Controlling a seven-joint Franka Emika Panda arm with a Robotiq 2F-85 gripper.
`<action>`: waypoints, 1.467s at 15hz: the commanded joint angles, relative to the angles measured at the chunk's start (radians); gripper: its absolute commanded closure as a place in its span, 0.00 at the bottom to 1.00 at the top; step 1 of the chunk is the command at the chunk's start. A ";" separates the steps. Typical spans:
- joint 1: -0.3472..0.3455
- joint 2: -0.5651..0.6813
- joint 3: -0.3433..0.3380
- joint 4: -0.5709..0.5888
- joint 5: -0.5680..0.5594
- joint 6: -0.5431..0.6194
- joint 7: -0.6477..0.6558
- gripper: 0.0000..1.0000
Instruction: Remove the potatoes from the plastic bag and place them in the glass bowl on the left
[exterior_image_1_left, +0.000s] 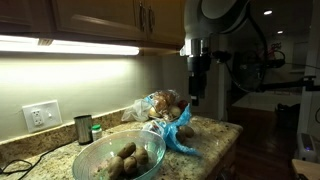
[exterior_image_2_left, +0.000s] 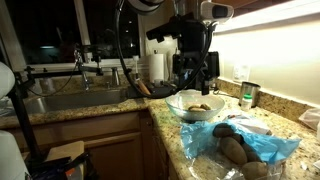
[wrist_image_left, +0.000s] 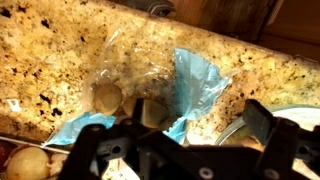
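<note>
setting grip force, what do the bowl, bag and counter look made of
bowl: clear glass by the look, glossy; potatoes show through its wall.
bag: thin blue plastic film, translucent and wrinkled.
counter: speckled polished stone, likely granite or a look-alike.

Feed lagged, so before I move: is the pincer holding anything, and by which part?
Nothing is held. The pincer stands open and empty, above the plastic bag and its potatoes, touching neither.

Speckled granite tabletop (exterior_image_1_left: 216, 128) runs beneath wooden wall cabinets (exterior_image_1_left: 118, 20), lit by a bright strip light (exterior_image_1_left: 70, 46). A white outlet (exterior_image_1_left: 40, 116) sits on the wall (exterior_image_1_left: 100, 85); a sink (exterior_image_2_left: 66, 101) lies below a dark window (exterior_image_2_left: 40, 32).
</note>
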 joint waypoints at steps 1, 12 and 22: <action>-0.003 0.013 0.000 0.005 -0.003 0.012 0.008 0.00; -0.021 0.187 -0.043 0.067 0.009 0.105 -0.085 0.00; -0.047 0.336 -0.043 0.160 0.024 0.144 -0.302 0.00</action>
